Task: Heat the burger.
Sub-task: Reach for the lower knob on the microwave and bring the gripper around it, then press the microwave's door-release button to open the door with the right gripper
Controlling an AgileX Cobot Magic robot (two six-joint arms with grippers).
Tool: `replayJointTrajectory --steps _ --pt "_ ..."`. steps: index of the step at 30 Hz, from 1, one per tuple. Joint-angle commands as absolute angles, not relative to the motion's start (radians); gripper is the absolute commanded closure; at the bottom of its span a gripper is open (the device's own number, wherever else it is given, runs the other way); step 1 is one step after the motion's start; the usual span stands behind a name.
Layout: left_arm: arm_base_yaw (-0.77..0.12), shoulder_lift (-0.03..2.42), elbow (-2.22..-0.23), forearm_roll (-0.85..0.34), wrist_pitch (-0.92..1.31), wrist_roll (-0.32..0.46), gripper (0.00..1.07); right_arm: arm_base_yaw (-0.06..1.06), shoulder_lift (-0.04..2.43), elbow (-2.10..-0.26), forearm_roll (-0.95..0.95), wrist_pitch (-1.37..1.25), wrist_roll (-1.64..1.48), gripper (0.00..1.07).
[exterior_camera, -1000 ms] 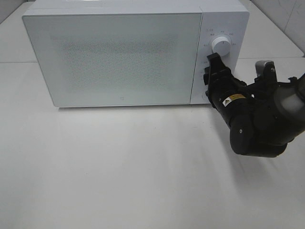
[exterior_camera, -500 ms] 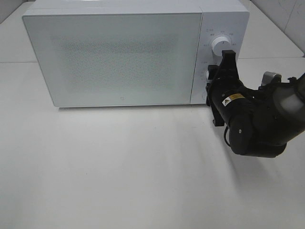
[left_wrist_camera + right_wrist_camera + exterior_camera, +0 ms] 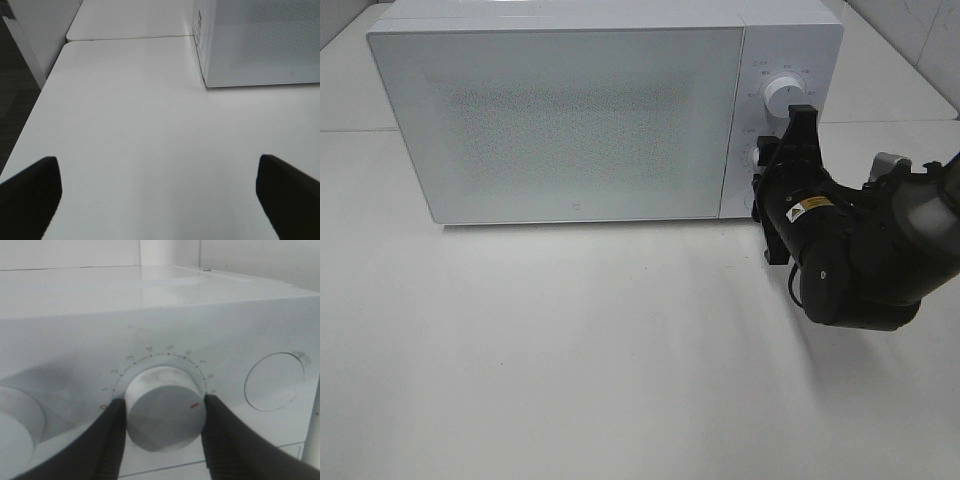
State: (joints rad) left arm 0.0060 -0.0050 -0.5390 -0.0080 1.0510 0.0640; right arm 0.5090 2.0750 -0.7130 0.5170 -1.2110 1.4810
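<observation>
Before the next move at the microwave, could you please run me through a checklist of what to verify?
1. Microwave door shut: ok.
2. Burger inside: cannot tell, the door is frosted and no burger shows in any view.
3. Right gripper on the numbered dial, a finger against each side: ok.
4. Red mark off zero, near the high numbers: ok.
5. Left gripper open, empty, over bare table away from the microwave: ok.

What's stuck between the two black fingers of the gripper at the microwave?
A white numbered dial on the microwave. The right gripper pinches it, one finger on each side; the right wrist view shows this.
</observation>
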Motion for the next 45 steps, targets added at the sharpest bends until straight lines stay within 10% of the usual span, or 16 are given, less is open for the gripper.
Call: replayJointTrajectory --steps 1,24,45 --pt "0.007 -0.02 -0.539 -0.007 1.036 0.06 0.09 0.491 2.073 -0.758 0.523 -1.434 1.48 0.92" --pt "0.007 -0.02 -0.539 -0.007 1.036 0.06 0.09 0.491 2.071 -0.753 0.606 -1.435 1.365 0.45" --pt "0.007 -0.02 -0.539 -0.007 1.036 0.06 0.09 0.495 1.868 -0.495 0.432 -1.408 1.229 0.44"
